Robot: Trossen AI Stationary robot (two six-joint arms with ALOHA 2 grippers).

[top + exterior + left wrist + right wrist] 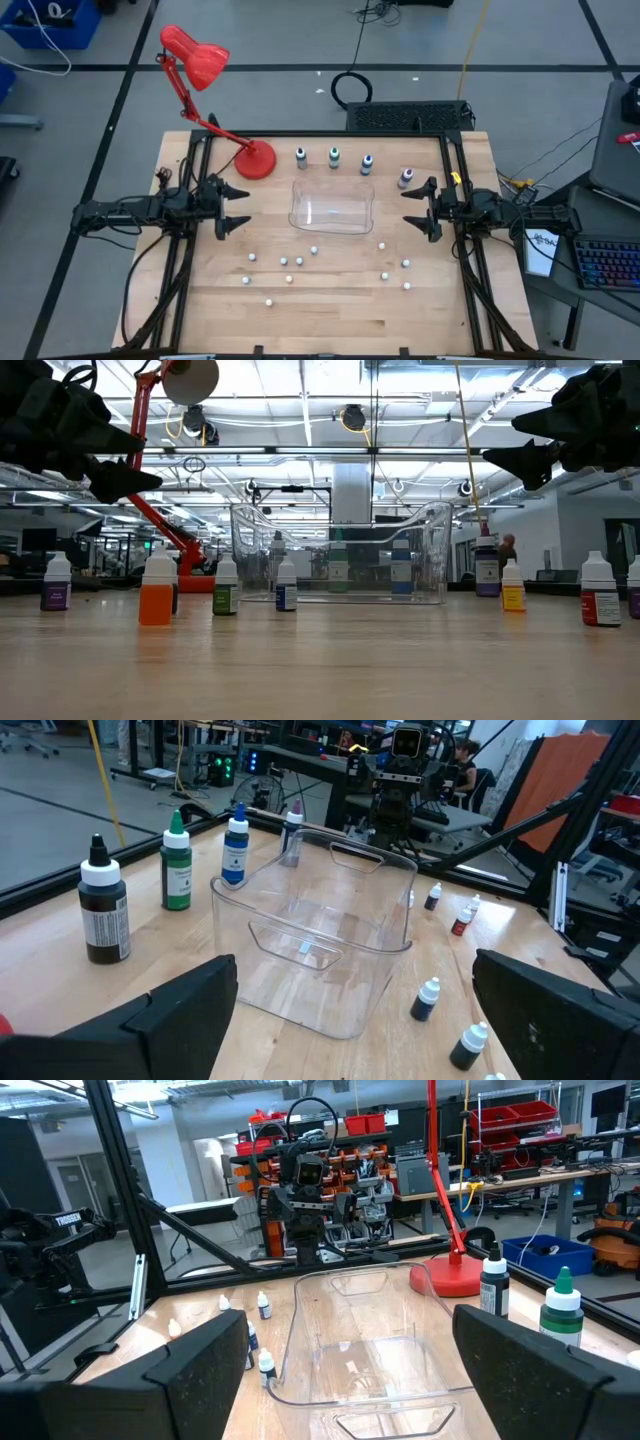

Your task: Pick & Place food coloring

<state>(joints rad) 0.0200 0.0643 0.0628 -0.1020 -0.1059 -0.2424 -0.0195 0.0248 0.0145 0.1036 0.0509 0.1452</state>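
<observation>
Four food coloring bottles stand upright in a row along the table's far side: dark [300, 156] [104, 910], green [334, 156] [176, 870], blue [367, 164] [235, 850] and purple [406, 178] [292, 825]. Just nearer than the row, a clear plastic container [332, 207] [360, 1350] rests on its base. My left gripper [240, 208] [145, 458] hovers open above the table, left of the container. My right gripper [410, 209] [505, 440] hovers open on the container's right, close to the purple bottle. Neither holds anything.
A red desk lamp stands with its base [255, 158] at the far left, beside the dark bottle. Several small white-capped dropper bottles [300, 262] [155, 588] are scattered upright over the table's near half. Black frame rails [462, 260] run along both sides.
</observation>
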